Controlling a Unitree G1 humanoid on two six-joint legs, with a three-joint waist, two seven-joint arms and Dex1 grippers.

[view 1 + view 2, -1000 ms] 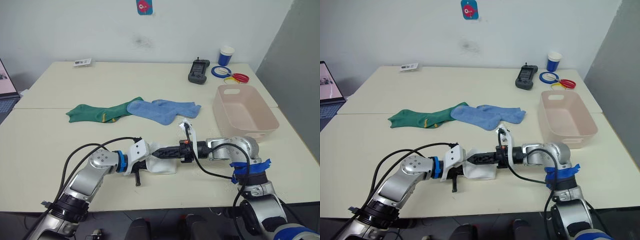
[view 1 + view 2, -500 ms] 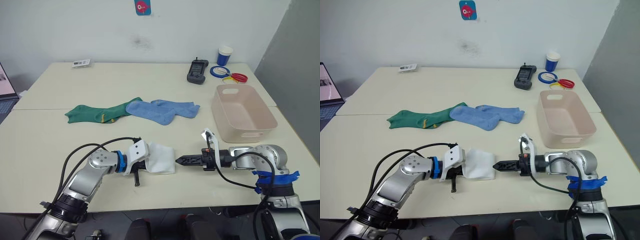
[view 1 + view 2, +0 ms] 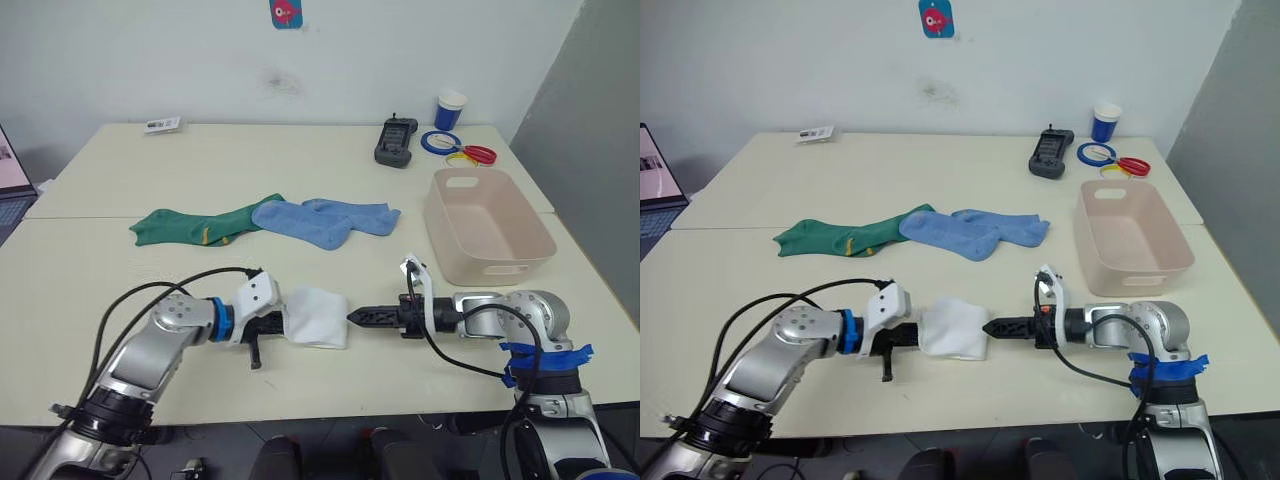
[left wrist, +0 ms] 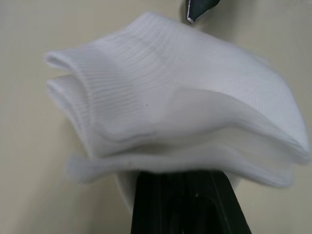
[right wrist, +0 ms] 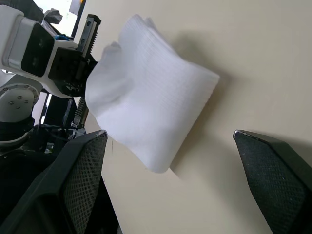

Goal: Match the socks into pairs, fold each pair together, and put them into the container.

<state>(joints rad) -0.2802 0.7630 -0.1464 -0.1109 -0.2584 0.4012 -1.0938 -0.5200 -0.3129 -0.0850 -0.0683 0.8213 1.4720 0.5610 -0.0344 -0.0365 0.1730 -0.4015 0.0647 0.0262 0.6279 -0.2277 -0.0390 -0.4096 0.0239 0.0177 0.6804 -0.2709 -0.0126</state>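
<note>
The folded soft white sock pair [image 3: 315, 316] lies on the table, the closed left pincer [image 3: 283, 322] drawing out of it. The right pincer [image 5: 170, 161] is wide open, holding nothing. The fold could fall open if the grip slips.

Silver arms, blue rings, black cables, black-fingered left claw [image 3: 280, 322]

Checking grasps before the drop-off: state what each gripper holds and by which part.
The left gripper holds nothing, its shut fingers drawing out of the folded white socks at the end nearest it. The right gripper, fingers apart, holds nothing and sits just off the bundle's other end.
</note>
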